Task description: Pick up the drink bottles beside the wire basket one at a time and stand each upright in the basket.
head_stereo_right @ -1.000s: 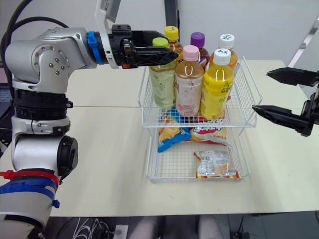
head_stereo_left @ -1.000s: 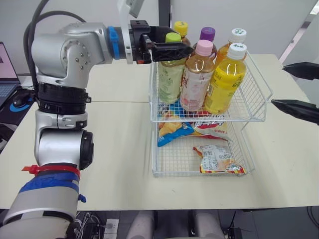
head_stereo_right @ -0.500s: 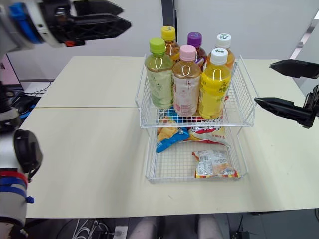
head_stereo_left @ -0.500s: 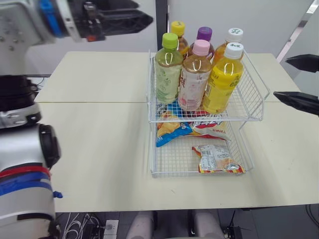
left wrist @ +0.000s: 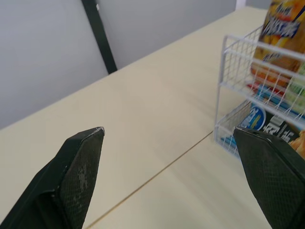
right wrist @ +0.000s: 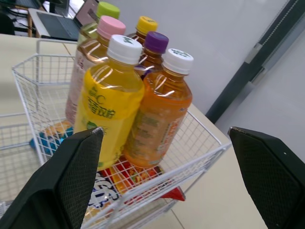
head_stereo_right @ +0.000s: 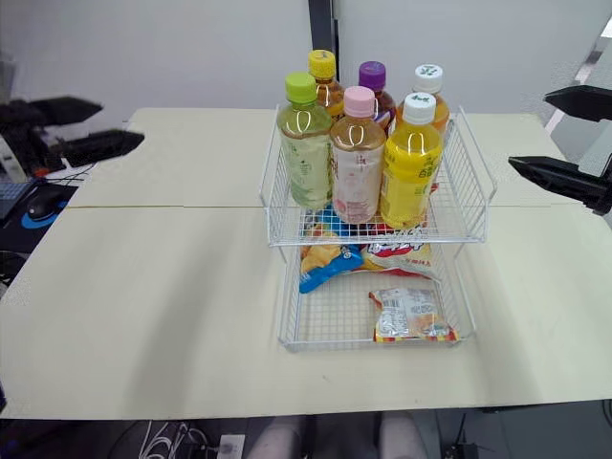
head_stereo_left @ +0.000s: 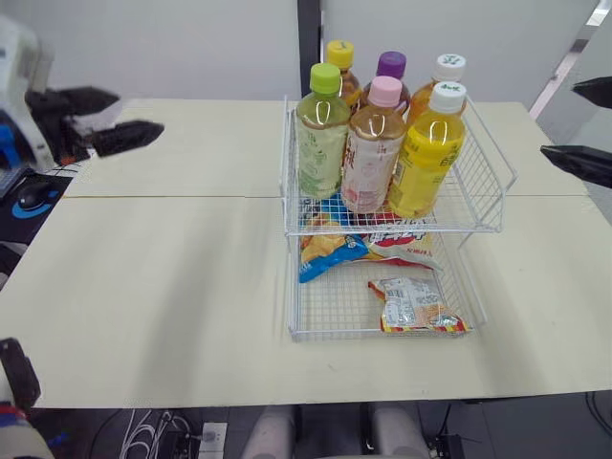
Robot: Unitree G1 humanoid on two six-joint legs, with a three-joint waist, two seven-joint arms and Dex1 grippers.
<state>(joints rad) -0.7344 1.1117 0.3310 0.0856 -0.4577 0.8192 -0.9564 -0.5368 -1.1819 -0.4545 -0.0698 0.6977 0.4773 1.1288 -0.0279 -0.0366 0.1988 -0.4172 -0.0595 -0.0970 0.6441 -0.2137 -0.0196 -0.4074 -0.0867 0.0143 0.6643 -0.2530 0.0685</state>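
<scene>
Basically done: six drink bottles [head_stereo_left: 373, 153] stand upright in the wire basket [head_stereo_left: 483, 206] top tier. The left end effector [head_stereo_left: 139, 111] and right end effector [head_stereo_right: 528, 127] are both wide open and empty; hold them clear of the basket.

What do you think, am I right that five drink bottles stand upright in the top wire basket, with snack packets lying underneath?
Not quite. Six bottles stand upright in the top basket, not five: three in front and three behind. The left eye view shows it. Snack packets do lie underneath.
</scene>
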